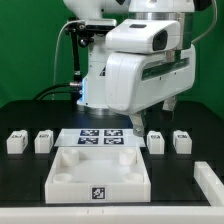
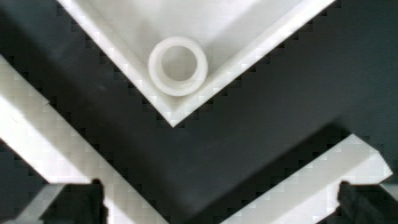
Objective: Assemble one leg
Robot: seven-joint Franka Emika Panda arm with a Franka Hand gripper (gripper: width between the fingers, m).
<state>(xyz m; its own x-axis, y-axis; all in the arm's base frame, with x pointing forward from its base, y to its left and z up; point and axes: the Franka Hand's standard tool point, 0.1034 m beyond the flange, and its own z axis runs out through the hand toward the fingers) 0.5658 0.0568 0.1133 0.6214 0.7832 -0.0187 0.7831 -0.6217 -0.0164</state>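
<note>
Matte black tabletop (image 1: 20, 118), green backdrop (image 1: 25, 40); my fingers (image 2: 68, 203) spread apart, holding nothing.
Four small white stubby plastic leg blocks (image 1: 155, 141) with black-and-white tags stand in a mid-frame row in the exterior view, flanking the marker board (image 1: 100, 138), all clear of my fingers, which hang above bare tabletop near a smooth white square tray's (image 1: 65, 190) round corner socket (image 2: 178, 63).

In one row across mid-table, counted from the edge on the exterior view's left: first leg (image 1: 16, 141), second leg (image 1: 43, 141), marker board (image 1: 100, 137) at centre, third leg (image 1: 155, 140), fourth leg (image 1: 182, 140). Between marker board and near edge, the square tray (image 1: 65, 188). By the near corner on the exterior view's right, a further part (image 1: 210, 185).
</note>
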